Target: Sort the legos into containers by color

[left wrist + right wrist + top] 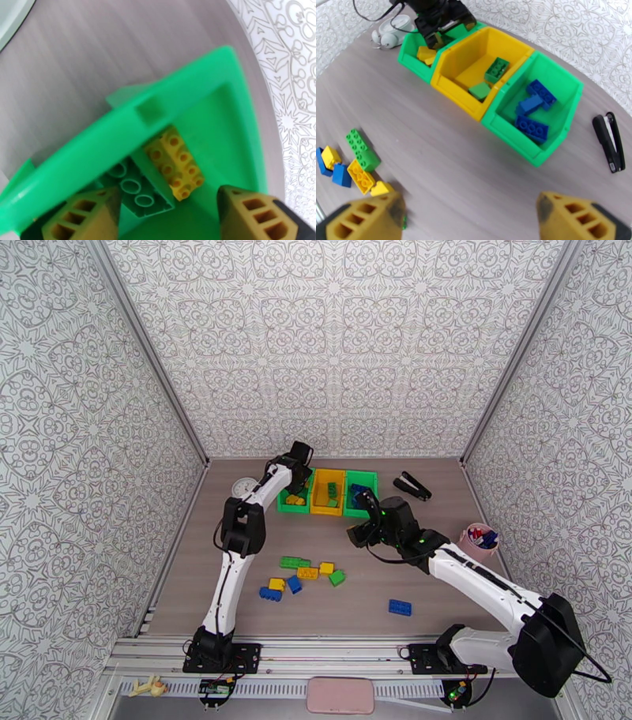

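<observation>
The left pincer point(169, 194) hangs inside the left green bin point(118, 130). Its fingers are partly spread with nothing clamped between them, and below them a yellow brick point(175, 165) lies against an upturned green brick point(136, 187). The right pincer point(470, 209) hovers over bare bench point(474, 158) in front of the bins, its fingers wide apart and empty.

The yellow bin point(452, 89) holds green bricks point(497, 69) and the right green bin point(553, 152) holds blue bricks point(531, 128). The unsorted bricks sit as a loose cluster point(304, 571) on the bench, and one lone blue brick point(400, 606) lies apart beside the right forearm.

The cluster lies to the right pincer's left and nearer the arm bases, and the right arm is plainly the closer one. The long green brick point(362, 150) at the cluster's far edge lies roughly crosswise in the top view. The pincer would probably have to swing left, draw back and close across that brick's short sides.
</observation>
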You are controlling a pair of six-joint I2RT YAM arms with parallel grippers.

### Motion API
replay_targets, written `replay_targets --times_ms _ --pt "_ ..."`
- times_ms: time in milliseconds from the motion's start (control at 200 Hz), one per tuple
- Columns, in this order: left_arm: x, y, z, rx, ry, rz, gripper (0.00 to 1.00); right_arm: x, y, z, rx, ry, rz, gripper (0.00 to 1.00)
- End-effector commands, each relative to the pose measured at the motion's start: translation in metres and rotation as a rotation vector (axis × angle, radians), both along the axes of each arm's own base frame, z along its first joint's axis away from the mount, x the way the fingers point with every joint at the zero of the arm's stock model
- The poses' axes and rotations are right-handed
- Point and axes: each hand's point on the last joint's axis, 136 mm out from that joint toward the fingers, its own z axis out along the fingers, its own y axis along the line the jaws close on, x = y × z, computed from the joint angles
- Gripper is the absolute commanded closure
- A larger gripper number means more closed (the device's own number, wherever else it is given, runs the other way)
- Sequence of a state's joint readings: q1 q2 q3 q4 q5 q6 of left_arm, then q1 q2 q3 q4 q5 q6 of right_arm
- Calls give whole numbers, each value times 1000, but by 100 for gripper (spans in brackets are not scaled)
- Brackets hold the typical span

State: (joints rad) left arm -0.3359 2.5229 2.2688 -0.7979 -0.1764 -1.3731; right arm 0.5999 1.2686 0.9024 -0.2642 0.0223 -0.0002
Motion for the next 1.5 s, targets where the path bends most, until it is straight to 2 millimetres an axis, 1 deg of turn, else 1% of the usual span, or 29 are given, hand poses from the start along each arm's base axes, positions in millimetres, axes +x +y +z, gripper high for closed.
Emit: replay_targets --times_ms 0,95,220,270,330,425,500,595,640,720,730,750,900,930,990,1025,1035,1045,1155,1245,1325,1360,1405,1490 --pt "-13 0 -20 -55 52 116 33 -4 -8 -3 -15 5 -12 9" --pt "-21 4 -32 -96 118 199 34 -6 -10 -3 -11 4 -15 9" --pt "-18 4 -37 -116 116 199 34 -8 -13 -3 -15 -3 -23 9" --pt "-18 3 -39 -119 121 196 36 -8 -14 -4 -15 -3 -26 9" --pt "-20 3 -41 -121 131 192 42 -8 -15 -4 -17 -4 -29 9" --pt "-23 1 -36 -117 134 174 49 -7 -14 -5 -14 -5 -27 9" --pt "-25 0 -26 -107 119 164 53 -6 -12 -4 -10 -8 -23 9" --pt "-25 -1 -9 -96 74 141 62 -6 -11 -6 -6 -3 -18 9" --pt "-25 -3 -1 -90 51 125 68 -6 -10 -6 -4 -1 -15 9" --pt "-24 -6 19 -84 -8 97 73 -6 -8 -6 7 1 -12 9" --pt "-28 -5 15 -74 3 95 73 -6 -8 -5 8 0 -11 9" --pt "-30 -5 16 -66 -3 87 74 -6 -7 -6 10 1 -9 9" --pt "-30 -13 41 -43 -92 -1 80 -7 -4 -7 24 7 1 10" --pt "-29 -16 47 -35 -118 -31 83 -7 -4 -7 26 9 0 10" --pt "-29 -20 55 -14 -157 -93 87 -7 -3 -8 30 11 0 10" --pt "-30 -20 53 9 -160 -112 88 -6 -3 -8 32 13 1 10" --pt "-31 -20 64 13 -178 -119 88 -6 -3 -9 31 14 0 10" --pt "-31 -21 69 19 -188 -126 88 -7 -3 -9 32 16 1 10" --pt "-35 -25 100 144 -270 -207 88 -6 -2 -10 47 16 -7 10" --pt "-33 -41 125 221 -361 -333 87 -6 -4 -9 72 7 -25 10" --pt "-33 -64 139 262 -424 -488 87 -4 -6 -9 89 2 -49 11" --pt "-34 -75 142 274 -437 -550 87 -3 -8 -9 94 -1 -64 12" --pt "-37 -84 141 282 -428 -610 87 -2 -11 -9 100 -5 -82 12" --pt "-43 -95 136 303 -405 -672 87 -1 -14 -7 116 -17 -108 12"
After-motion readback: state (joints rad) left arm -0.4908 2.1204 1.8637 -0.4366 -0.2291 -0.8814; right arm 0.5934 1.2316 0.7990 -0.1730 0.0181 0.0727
